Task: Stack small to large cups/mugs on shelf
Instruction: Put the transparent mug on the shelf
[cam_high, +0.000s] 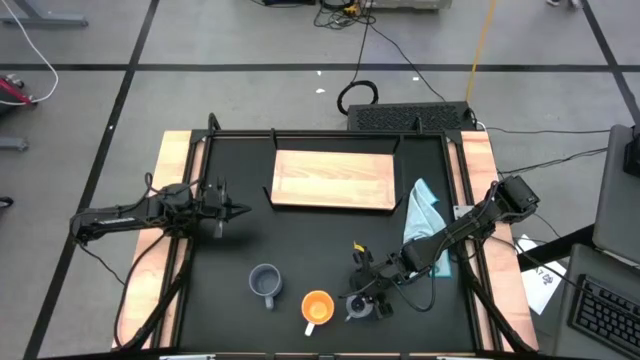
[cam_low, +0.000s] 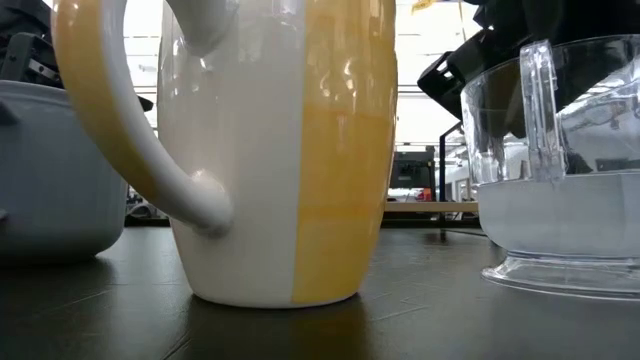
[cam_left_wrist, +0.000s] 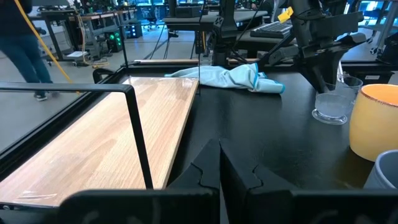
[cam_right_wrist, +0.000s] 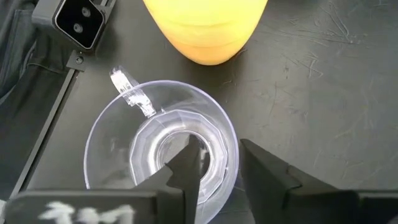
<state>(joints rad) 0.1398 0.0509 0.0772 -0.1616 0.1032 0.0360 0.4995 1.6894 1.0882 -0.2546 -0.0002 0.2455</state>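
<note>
A: From above, where is everything?

B: The glass cup (cam_high: 360, 308) stands at the near edge of the black surface (cam_high: 320, 240), just beside the orange mug (cam_high: 317, 308), with the blue-grey mug (cam_high: 265, 283) a little further left. The shelf (cam_high: 333, 180) lies at the far side, bare, and a light-blue cloth (cam_high: 425, 210) sits to its right.

A: And the right gripper (cam_right_wrist: 217, 163)?

B: The overhead only shows it down on the cup. Its wrist view is plainer: one finger (cam_right_wrist: 186, 165) inside the cup, the other outside, the wall between them. Whether the jaws already pinch it, I cannot tell.

A: The left gripper (cam_left_wrist: 219, 165)?

B: Its jaws are clenched on nothing, hovering at the surface's left side, well apart from the mugs.
</note>
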